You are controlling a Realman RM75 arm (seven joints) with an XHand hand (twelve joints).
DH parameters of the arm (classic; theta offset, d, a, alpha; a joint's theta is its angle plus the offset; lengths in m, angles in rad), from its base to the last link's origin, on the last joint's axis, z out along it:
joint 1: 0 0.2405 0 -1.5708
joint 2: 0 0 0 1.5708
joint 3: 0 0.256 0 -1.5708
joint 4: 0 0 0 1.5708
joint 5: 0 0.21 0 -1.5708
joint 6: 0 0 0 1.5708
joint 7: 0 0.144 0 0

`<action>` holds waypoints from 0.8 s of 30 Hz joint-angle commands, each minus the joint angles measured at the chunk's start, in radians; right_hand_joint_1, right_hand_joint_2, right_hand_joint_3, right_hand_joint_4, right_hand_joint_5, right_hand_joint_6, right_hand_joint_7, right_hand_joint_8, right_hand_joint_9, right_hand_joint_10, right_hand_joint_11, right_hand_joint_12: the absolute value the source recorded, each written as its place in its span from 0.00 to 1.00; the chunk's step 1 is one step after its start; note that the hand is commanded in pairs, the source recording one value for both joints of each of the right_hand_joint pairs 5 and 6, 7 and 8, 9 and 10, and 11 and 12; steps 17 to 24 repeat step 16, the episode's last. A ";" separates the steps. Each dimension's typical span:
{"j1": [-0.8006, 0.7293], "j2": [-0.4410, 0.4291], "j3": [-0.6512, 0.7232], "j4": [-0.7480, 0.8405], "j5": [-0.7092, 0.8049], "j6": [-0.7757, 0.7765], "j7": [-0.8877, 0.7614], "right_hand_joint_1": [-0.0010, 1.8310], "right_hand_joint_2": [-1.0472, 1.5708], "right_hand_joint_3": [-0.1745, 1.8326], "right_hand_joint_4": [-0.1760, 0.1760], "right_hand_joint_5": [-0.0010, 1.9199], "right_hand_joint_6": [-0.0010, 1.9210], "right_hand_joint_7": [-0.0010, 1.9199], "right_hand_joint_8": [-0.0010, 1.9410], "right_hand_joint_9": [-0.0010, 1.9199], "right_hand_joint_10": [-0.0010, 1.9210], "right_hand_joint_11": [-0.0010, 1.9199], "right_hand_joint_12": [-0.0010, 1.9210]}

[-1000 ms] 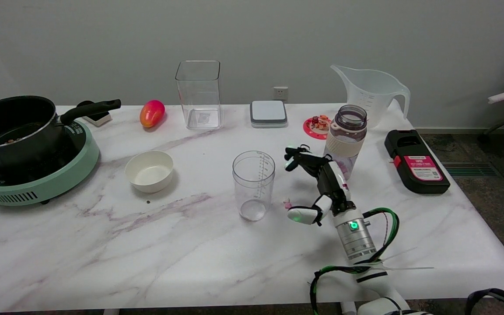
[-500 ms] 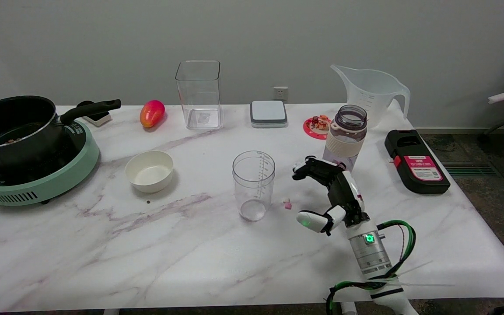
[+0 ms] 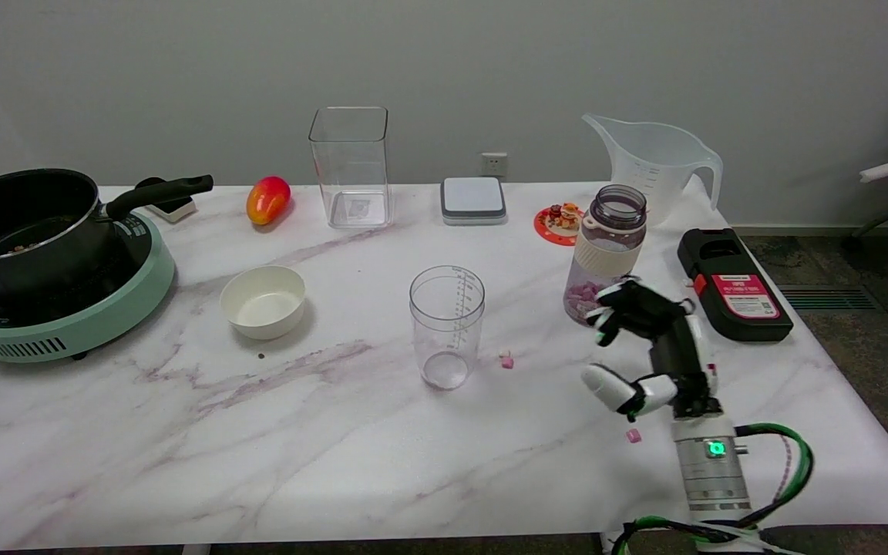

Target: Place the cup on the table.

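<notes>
We're looking at the clear measuring cup standing upright near the middle of the marble desk, nothing touching it. Our right hand is hovering off at the cup's 3 o'clock, well apart from it, with its fingers spread loosely and holding nothing (the thumb is sticking out toward the cup's side). Just at the hand's 11 o'clock the bottle with the cream sleeve is sitting open, with purple bits in its bottom. One small pink cube is lying just beside the cup at its 4 o'clock, and another pink cube is lying below the hand. At the cup's 9 o'clock the white bowl is sitting, and farther out that way is the pot on the green cooker.
</notes>
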 commanded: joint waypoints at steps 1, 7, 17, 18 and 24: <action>-0.092 0.062 0.169 0.257 0.201 0.167 -0.253 0.66 0.38 0.61 0.50 0.50 0.50 0.64 0.63 0.67 0.67 0.53 0.53; -0.050 0.083 0.222 0.266 0.299 0.247 -0.293 0.66 0.50 0.59 0.50 0.54 0.54 0.69 0.69 0.66 0.65 0.55 0.55; 0.000 0.106 0.304 0.249 0.405 0.217 -0.292 0.63 0.57 0.55 0.50 0.56 0.56 0.72 0.71 0.71 0.71 0.59 0.59; 0.000 0.106 0.304 0.249 0.405 0.217 -0.292 0.63 0.57 0.55 0.50 0.56 0.56 0.72 0.71 0.71 0.71 0.59 0.59; 0.000 0.106 0.304 0.249 0.405 0.217 -0.292 0.63 0.57 0.55 0.50 0.56 0.56 0.72 0.71 0.71 0.71 0.59 0.59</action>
